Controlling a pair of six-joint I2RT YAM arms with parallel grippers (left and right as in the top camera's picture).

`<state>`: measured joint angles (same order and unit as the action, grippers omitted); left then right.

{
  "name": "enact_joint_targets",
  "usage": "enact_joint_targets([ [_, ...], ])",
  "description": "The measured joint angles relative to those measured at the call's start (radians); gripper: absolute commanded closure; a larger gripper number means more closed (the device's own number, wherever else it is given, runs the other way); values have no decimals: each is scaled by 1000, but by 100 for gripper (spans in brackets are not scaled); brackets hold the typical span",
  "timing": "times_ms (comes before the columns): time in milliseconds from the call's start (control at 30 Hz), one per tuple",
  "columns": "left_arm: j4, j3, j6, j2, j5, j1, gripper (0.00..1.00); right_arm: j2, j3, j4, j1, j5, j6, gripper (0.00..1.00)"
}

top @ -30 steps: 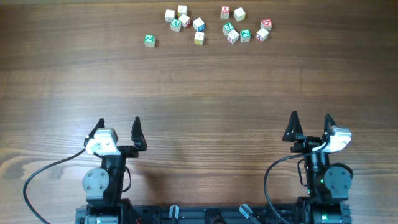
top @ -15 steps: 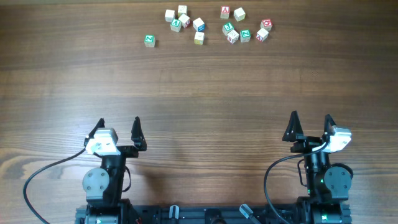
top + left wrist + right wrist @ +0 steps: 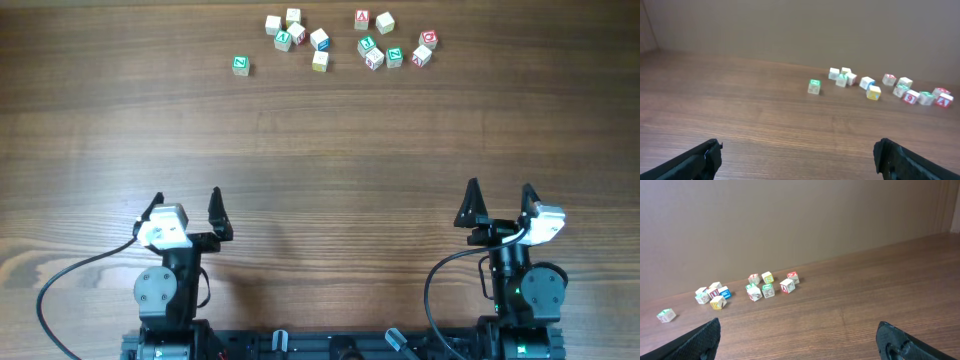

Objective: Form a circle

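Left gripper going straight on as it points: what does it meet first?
Probably the lone green-faced wooden cube, far ahead, slightly right of centre; nothing nearer shows, though depth is unclear.

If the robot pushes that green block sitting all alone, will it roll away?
Probably not: the lone green block has flat faces, so it should slide or tip, not roll. It looks like pale wood, so likely stiff and light. The wooden table looks smooth, so it may scoot easily.
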<state>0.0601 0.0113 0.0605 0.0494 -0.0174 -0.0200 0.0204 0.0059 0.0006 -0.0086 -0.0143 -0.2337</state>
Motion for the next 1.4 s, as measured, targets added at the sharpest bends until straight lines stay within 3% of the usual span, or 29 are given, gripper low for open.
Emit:
enact_joint_targets([
  [167,-183,-5,-11,6,8,0,0,0,0,0,0,0,0,0],
  [333,-227,-5,-2,6,87,0,0,0,0,0,0,0,0,0],
  [467,-217,8,76,13,139,0,0,0,0,0,0,0,0,0],
  [667,-205,220,118,156,198,0,0,0,0,1,0,0,0,0],
  [900,-28,606,125,534,237,0,0,0,0,1,0,0,0,0],
  [1233,438,1279,104,1119,296,8,0,0,0,0,0,0,0,0],
  [1400,452,1392,31,1247,332,56,0,0,0,0,0,0,0,0],
])
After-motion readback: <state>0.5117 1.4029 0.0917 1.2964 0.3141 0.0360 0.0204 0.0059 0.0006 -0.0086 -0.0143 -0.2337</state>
